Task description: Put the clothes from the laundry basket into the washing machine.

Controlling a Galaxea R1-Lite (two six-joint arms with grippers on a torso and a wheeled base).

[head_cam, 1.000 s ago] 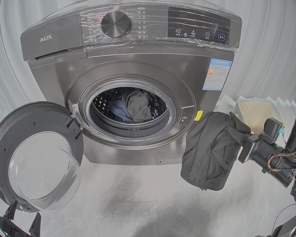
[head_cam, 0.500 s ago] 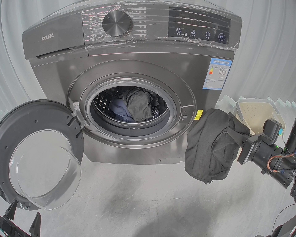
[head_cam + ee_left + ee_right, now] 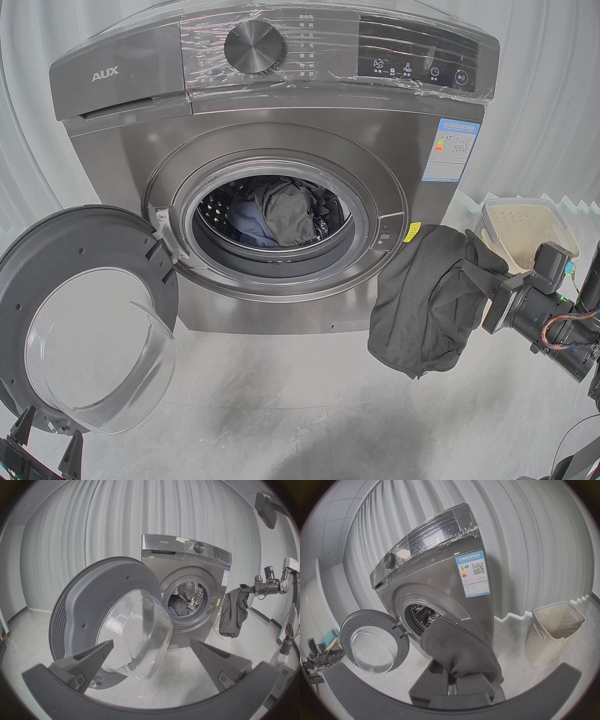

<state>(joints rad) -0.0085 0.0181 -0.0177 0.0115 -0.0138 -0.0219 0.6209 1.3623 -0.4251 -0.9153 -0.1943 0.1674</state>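
Note:
A grey front-loading washing machine [image 3: 262,125] stands ahead with its round door [image 3: 87,312] swung open to the left. Dark and blue clothes [image 3: 281,212] lie inside the drum. My right gripper [image 3: 484,275] is shut on a dark grey garment [image 3: 425,300], which hangs in the air to the right of the drum opening and in front of the cream laundry basket [image 3: 525,228]. The same garment [image 3: 459,648] drapes over the right gripper's fingers [image 3: 456,680]. My left gripper [image 3: 150,658] is open and holds nothing, low beside the open door [image 3: 106,617].
The laundry basket [image 3: 554,631] sits on the floor to the right of the machine, by the pleated curtain wall. Grey floor lies bare in front of the machine. The open door takes up the space at the lower left.
The head camera has shifted, moving the whole scene slightly right. The hanging garment swung a little, up and back down, while the right gripper kept its hold.

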